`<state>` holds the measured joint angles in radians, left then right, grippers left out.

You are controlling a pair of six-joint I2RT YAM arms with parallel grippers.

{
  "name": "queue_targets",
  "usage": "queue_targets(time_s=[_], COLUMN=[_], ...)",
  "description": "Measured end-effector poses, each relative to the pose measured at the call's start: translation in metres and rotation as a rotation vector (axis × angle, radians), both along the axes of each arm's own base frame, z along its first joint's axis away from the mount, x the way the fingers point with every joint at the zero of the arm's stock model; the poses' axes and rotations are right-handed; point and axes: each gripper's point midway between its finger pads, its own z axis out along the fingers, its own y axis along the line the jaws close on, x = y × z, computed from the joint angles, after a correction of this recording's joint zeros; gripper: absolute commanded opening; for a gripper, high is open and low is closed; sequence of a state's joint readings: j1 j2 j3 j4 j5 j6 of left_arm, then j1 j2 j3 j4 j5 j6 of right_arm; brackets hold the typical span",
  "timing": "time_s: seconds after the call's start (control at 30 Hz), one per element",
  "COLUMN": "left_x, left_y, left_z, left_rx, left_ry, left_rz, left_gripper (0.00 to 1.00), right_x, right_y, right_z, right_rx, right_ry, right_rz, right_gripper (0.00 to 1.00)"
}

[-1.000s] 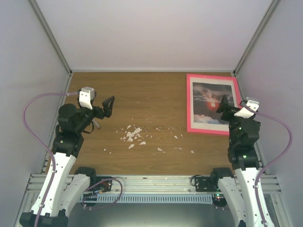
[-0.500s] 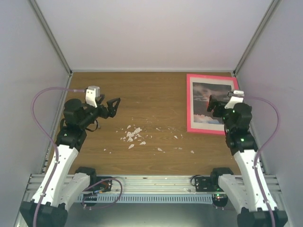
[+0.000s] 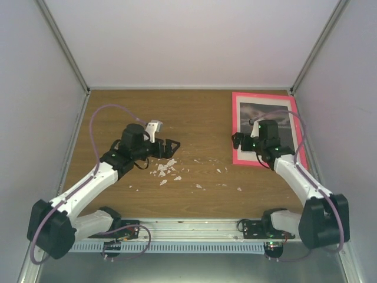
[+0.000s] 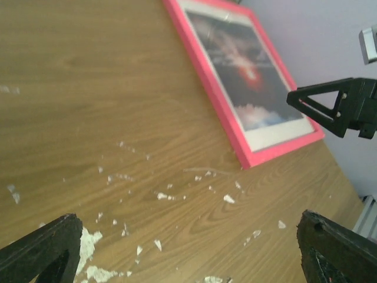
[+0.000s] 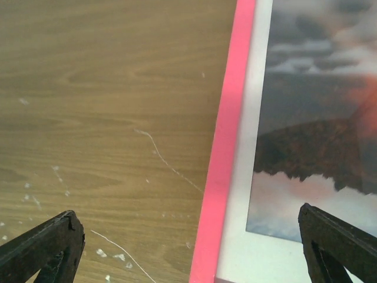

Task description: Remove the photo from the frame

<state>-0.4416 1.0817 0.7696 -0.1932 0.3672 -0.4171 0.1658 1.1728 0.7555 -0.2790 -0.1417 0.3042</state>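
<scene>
In the overhead view the right end effector [image 3: 237, 140] and its wrist cover the near left part of the photo [image 3: 268, 112] and a stretch of the left rail of the frame [image 3: 263, 94]. The forearm hides the frame's near right corner. The right wrist view cuts the frame off at top and bottom and the photo at top and right, and its own fingers [image 5: 41, 247] show only as tips in the bottom corners. The left wrist view is soft: the frame's far end runs off the top, and the right end effector is clipped at the right edge. The white scraps [image 3: 165, 168] on the surface [image 3: 194, 118] are too small to identify.
</scene>
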Motion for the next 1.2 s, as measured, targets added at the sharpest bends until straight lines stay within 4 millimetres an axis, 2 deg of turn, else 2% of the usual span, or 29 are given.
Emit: queue_targets(time_s=[0.23,0.4,0.7,1.03,1.2], left_x=[-0.003,-0.006,-0.006,-0.006,-0.006], left_y=[-0.018,-0.028,-0.034,-0.035,-0.036], left_z=[-0.052,-0.062,-0.071,-0.070,-0.070], left_rx=[0.053,0.058,0.068,0.069,0.069], left_ry=[0.143,0.169,0.181,0.173,0.173], left_rz=[0.010,0.001,-0.001,-0.003,-0.004], left_gripper=[0.99,0.99,0.99,0.99,0.99], right_x=[-0.003,-0.011,-0.022,-0.031,-0.034], right_y=[0.021,0.033,0.050,0.044,0.049], right_z=[-0.061,-0.086,-0.103,-0.118,-0.119], right_rx=[-0.009,-0.016,-0.021,-0.059,-0.063], right_ry=[0.177,0.258,0.323,0.363,0.363], right_rz=[0.043,0.070,0.101,0.057,0.070], right_gripper=[1.00,1.00,1.00,1.00,1.00])
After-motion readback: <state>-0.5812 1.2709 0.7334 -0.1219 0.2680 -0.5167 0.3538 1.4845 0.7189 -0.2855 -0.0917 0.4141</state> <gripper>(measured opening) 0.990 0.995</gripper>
